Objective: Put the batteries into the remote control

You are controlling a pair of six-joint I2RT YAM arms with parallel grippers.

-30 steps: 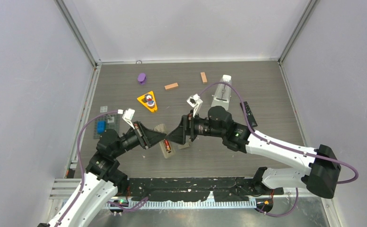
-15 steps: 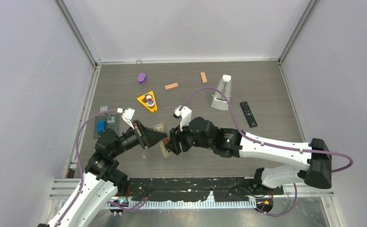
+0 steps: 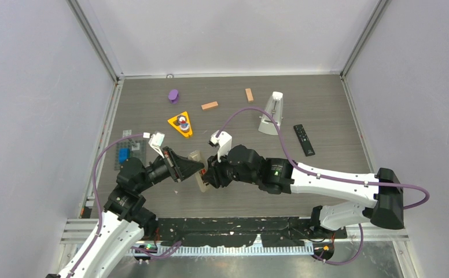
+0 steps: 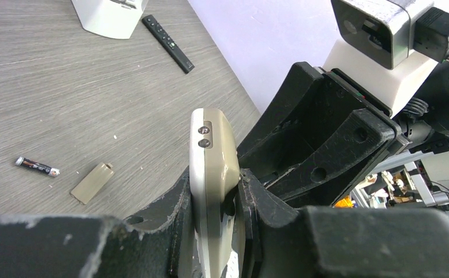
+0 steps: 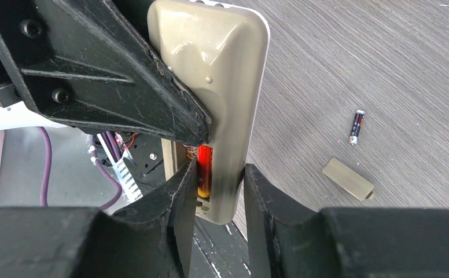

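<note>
Open compartment mostly hidden behind right claw (image 5: 219, 185) finger; only red-orange battery (image 5: 204, 168) peeks out inside. Beige remote control (image 5: 222, 69) held above bench (image 4: 66, 87), pinched edgewise in closed left claw (image 4: 213, 197). Right claw fingers flank its lower end; actual grip unclear. Dark battery (image 5: 356, 126), battery cover (image 5: 348, 179) lie loose on bench, near each other.

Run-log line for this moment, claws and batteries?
left claw: shut on remote | right claw: straddles remote's end | red battery: in remote | loose battery, cover: on table

Robotics lab, panel-walled test table (image 3: 338, 191)
</note>
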